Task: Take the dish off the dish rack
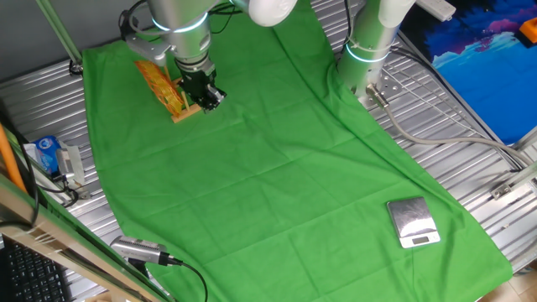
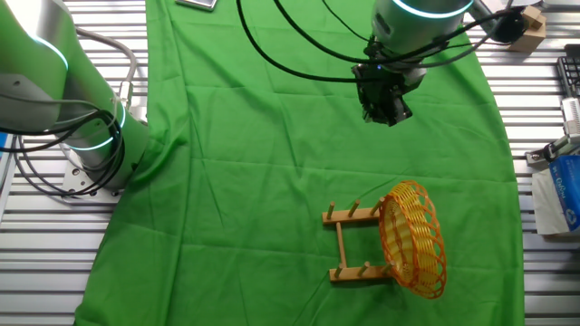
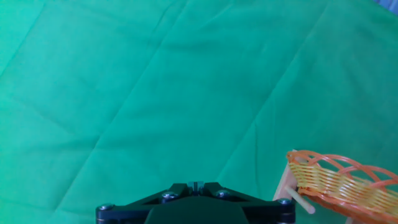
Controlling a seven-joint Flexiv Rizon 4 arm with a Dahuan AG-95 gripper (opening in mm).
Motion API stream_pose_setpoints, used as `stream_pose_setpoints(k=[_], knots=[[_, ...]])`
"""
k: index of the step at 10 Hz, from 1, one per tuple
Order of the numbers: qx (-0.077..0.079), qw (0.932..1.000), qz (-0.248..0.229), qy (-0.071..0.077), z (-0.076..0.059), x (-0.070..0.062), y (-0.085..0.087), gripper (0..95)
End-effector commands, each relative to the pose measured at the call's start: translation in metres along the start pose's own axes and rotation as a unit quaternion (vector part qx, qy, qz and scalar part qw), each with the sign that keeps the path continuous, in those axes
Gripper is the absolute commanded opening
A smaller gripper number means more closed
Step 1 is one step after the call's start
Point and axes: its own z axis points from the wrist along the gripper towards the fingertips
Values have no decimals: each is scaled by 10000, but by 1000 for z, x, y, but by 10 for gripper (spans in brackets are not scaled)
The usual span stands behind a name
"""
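The dish (image 2: 413,238), a woven wicker oval, stands on edge among the pegs at one end of the dish rack (image 2: 352,244) on the green-draped tabletop (image 2: 272,181). The end effector (image 2: 388,110) hangs above the cloth, apart from the rack and holding nothing; its fingers are closed. The dish looks light, fairly stiff and rough-textured; the exposed upper rim seems the natural place to pinch it.
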Motion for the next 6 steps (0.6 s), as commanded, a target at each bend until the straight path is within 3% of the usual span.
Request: stream_pose_setpoints(k=[1,3,5,6], knots=[[-53,10000,8,82,0,0,0,0],[-166,9998,92,4,0,0,0,0],[-204,9985,513,-9,0,0,0,0],[-296,9975,635,-62,0,0,0,0]])
